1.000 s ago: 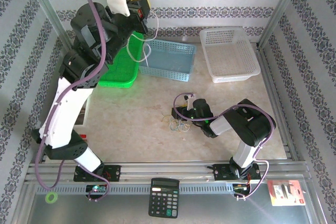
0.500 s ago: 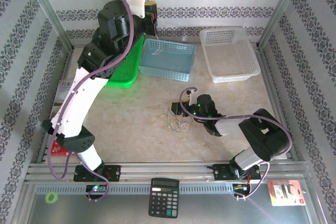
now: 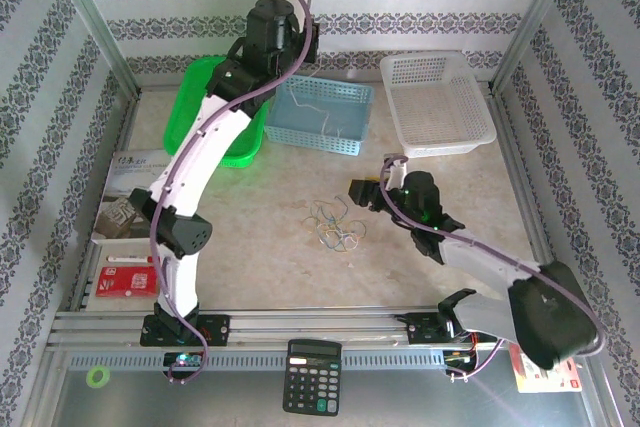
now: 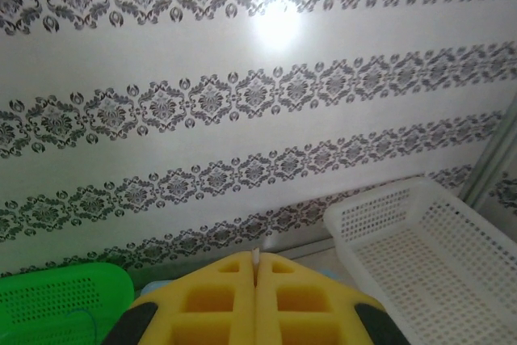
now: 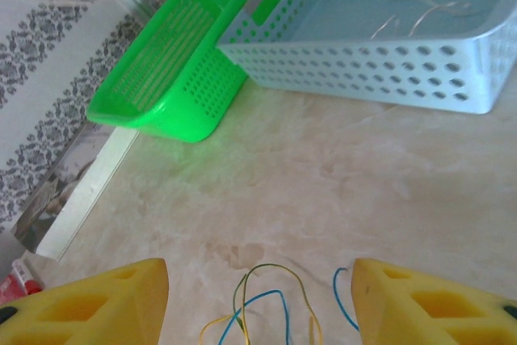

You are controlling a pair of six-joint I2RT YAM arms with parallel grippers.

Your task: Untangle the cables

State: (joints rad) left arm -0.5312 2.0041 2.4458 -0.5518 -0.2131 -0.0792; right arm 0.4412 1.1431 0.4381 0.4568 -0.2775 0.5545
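Observation:
The cables point(image 3: 335, 225) lie as a small tangle of green, blue and yellow-orange wires on the table's middle. My right gripper point(image 3: 360, 193) stands open just right of the tangle. In the right wrist view, the wire loops point(image 5: 271, 305) reach up between its yellow fingertips point(image 5: 105, 296). My left gripper point(image 3: 300, 42) is high at the back, above the blue basket point(image 3: 350, 137). Its jaws are shut point(image 4: 257, 280) with a whitish wire tip point(image 4: 257, 257) pinched between them. A whitish wire point(image 3: 325, 117) trails into that basket.
A green basket point(image 3: 215, 137) stands left of the blue one, and a white basket point(image 3: 440, 137) sits at the back right. Printed cards point(image 3: 125, 207) lie at the left edge. A calculator point(image 3: 312, 377) rests in front of the rail.
The left arm swung right from above the green basket to above the blue one. The right gripper backed off right of the tangle.

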